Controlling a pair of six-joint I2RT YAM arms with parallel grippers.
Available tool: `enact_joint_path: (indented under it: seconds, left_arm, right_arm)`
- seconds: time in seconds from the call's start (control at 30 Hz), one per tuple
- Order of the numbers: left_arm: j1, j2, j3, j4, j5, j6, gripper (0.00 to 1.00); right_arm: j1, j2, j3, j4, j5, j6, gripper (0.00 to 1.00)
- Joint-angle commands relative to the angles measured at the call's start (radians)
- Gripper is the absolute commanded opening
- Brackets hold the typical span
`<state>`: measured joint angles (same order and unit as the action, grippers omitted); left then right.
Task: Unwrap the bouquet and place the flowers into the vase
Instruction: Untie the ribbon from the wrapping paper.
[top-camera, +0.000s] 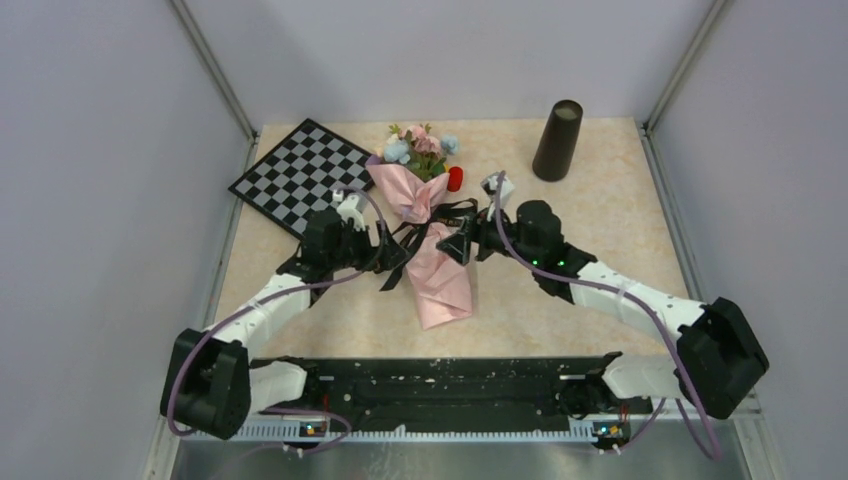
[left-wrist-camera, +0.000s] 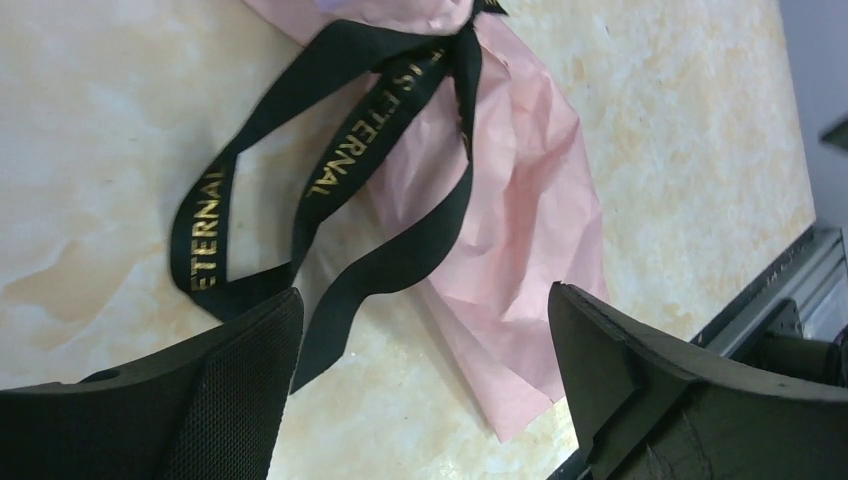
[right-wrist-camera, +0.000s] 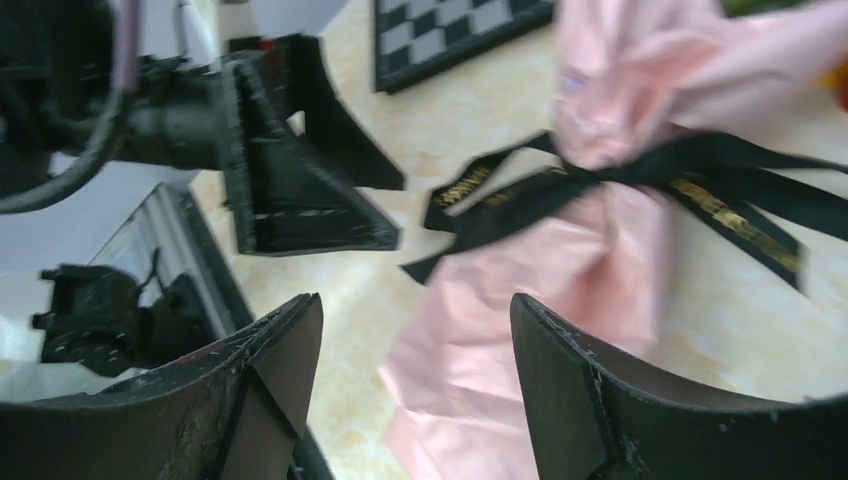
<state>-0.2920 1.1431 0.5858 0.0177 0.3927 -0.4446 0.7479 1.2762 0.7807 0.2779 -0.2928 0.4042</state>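
Nearest, we enter the left gripper (top-camera: 385, 252): jaws set wide with nothing between them, low over the table (top-camera: 560, 300) just left of the bouquet (top-camera: 442, 275). A loose ribbon tail runs up to one finger (left-wrist-camera: 200, 400); we cannot tell whether it touches.

Next, the right gripper (top-camera: 465, 243): jaws well apart, gripping nothing, facing the left one across the wrapping's waist.

The bouquet: a crinkled pink paper cone lying flat at mid-table, pointed end toward the arm bases, mouth toward the far wall.

The ribbon (left-wrist-camera: 330, 160): black with gold capitals. We read "IS ETERNAL" on one strand and "ETERNAL" on the loop beside it. It is knotted at the cone's waist, with its loops spread on the table.

The flowers (top-camera: 422, 148): pink, white and pale-blue heads with green leaves, held in the cone's mouth.

A red block (top-camera: 455, 178): just beside the cone's right edge.

A checkered board (top-camera: 300, 175): flat at far left.

Farthest, the vase (top-camera: 557, 140): dark, tapered, upright at far right, well apart from the bouquet; we cannot see inside it
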Motion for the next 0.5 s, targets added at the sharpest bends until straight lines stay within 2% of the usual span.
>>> enact_joint_path:
  seconds: [0.0,0.13,0.3,0.47]
  left_arm:
    - [-0.052,0.096,0.086,0.058,0.046,0.091,0.95]
    - [-0.074,0.182,0.144,0.051,0.005,0.130,0.95]
    - [-0.138,0.274,0.225,-0.001,-0.083,0.198,0.93]
    - [-0.188,0.343,0.278,-0.063,-0.152,0.249,0.84]
  right_arm:
    - [-0.133,-0.070,-0.076,-0.016,-0.050,0.019,0.71]
    - [-0.215,-0.126,-0.142,-0.019,-0.072,0.035,0.71]
    - [-0.238,-0.173,-0.179,-0.051,-0.056,0.031,0.71]
    - [-0.240,-0.196,-0.205,-0.056,-0.051,0.042,0.71]
